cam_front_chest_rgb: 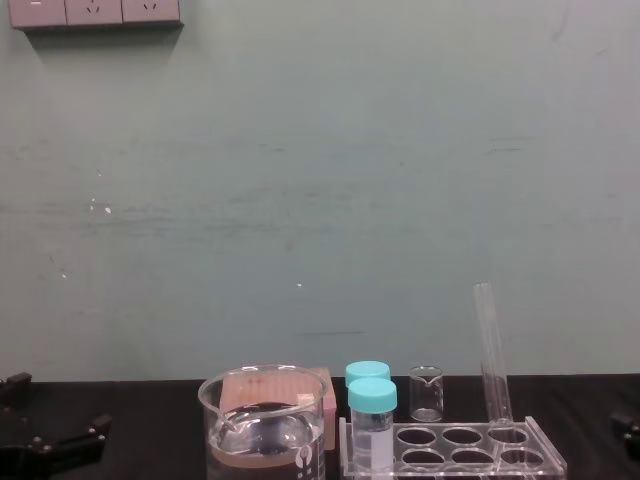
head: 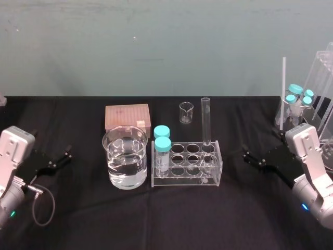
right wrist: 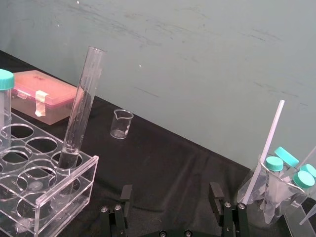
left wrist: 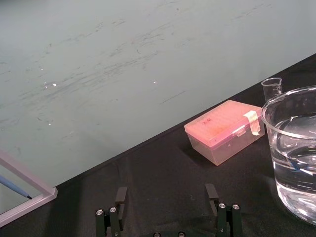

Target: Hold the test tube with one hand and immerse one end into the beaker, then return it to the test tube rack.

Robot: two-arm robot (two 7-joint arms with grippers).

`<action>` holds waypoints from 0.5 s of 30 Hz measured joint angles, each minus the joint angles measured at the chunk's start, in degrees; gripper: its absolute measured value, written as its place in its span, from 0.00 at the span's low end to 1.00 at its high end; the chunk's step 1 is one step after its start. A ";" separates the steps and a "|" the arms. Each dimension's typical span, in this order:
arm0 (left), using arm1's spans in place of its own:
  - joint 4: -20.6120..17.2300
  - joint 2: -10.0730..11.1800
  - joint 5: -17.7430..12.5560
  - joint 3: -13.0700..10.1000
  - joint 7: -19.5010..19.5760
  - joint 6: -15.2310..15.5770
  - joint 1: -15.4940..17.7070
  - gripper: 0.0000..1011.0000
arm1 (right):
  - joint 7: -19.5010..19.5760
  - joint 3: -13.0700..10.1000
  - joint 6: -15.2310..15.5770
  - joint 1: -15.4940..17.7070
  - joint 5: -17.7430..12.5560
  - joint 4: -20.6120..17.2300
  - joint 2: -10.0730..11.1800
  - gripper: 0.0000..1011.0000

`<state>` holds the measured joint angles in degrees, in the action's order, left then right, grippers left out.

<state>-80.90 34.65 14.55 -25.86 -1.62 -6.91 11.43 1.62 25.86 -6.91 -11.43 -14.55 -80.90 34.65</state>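
**Operator:** Where does the test tube stand?

**Spotter:** Your test tube (head: 206, 122) is upright in the far right corner hole of the test tube rack (head: 182, 183), leaning very slightly, with nothing holding it. Two teal-capped vials (head: 162, 150) fill the holes at the rack's left end. The beaker (head: 125, 174) sits just to the left of the rack, about half full of clear liquid.

**Operator:** And my grippers?

**Spotter:** Your left gripper (left wrist: 166, 196) is low over the black cloth, well to the left of the beaker, its jaws spread wide with nothing between them. Your right gripper (right wrist: 171, 192) is well to the right of the rack, and its jaws are just as wide and bare. Neither one touches any glassware.

**Operator:** So how far along am I?

**Spotter:** Judging by how things lie, no step is in hand. The tube is in the rack and both grippers are away from it. I can't tell whether its lower end is wet, so this fits the very start or a finished run. I'd treat it as the start, which leaves you the whole job: take the tube, lift it clear of the hole, carry it left over the beaker's rim, lower one end into the liquid, then bring it back to a hole.

**Operator:** Which arm would you use?

**Spotter:** Your right gripper is nearer the tube. Mind the vials and the tiny beaker (head: 186, 112) behind the rack.
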 joint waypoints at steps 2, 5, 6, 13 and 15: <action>0.00 0.00 0.00 0.00 0.00 0.00 0.00 0.99 | 0.00 0.00 0.00 0.00 0.00 0.00 0.00 0.99; 0.00 0.00 0.00 0.00 0.00 0.00 0.00 0.99 | 0.00 0.00 0.00 0.00 0.00 0.00 0.00 0.99; 0.00 0.00 0.00 0.00 0.00 0.00 0.00 0.99 | 0.00 0.00 0.00 0.00 0.00 0.00 0.00 0.99; 0.00 0.00 0.00 0.00 0.00 0.00 0.00 0.99 | 0.00 0.00 0.00 0.00 0.00 0.00 0.00 0.99; 0.00 0.00 0.00 0.00 0.00 0.00 0.00 0.99 | -0.10 -0.25 -0.05 0.07 -0.06 0.00 -0.02 0.99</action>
<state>-80.90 34.65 14.55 -25.86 -1.62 -6.91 11.43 1.52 25.62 -6.95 -11.36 -14.61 -80.90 34.62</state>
